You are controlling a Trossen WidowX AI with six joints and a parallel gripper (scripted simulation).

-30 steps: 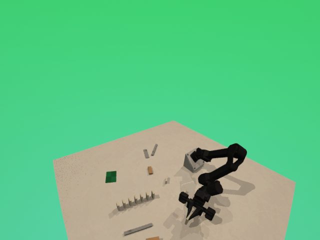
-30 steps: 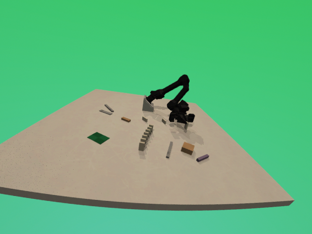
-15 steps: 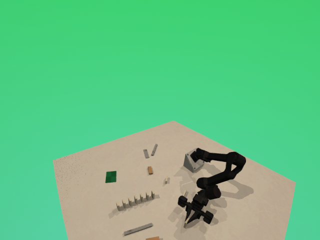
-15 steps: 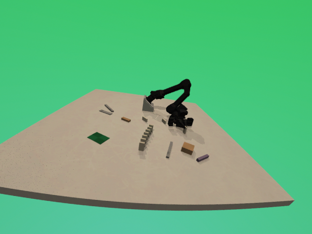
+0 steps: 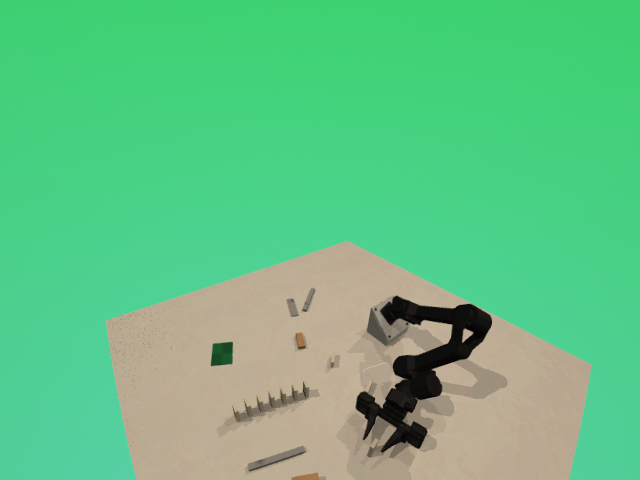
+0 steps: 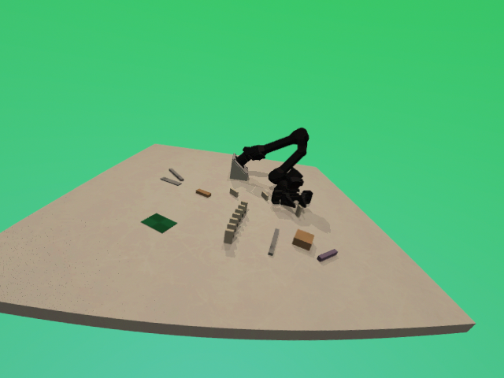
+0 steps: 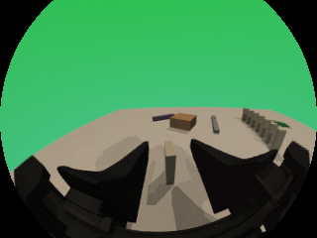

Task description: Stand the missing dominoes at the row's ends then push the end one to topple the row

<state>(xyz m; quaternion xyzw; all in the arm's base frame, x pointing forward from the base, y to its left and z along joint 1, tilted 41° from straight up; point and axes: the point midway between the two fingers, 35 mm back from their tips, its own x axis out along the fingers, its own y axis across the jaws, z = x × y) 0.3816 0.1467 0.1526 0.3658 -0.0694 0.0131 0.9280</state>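
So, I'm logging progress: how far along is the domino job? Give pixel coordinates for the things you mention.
Already fine: the row of seven dominoes (image 5: 283, 396) (image 6: 229, 236) (image 7: 276, 137) stands. Released: one upright domino (image 5: 373, 447) (image 6: 298, 211) (image 7: 170, 166) between the open jaws, away from the row. Left, it seems: adding that one and two loose dominoes (image 5: 333, 361) (image 6: 264, 196) at the row's ends, then the push.
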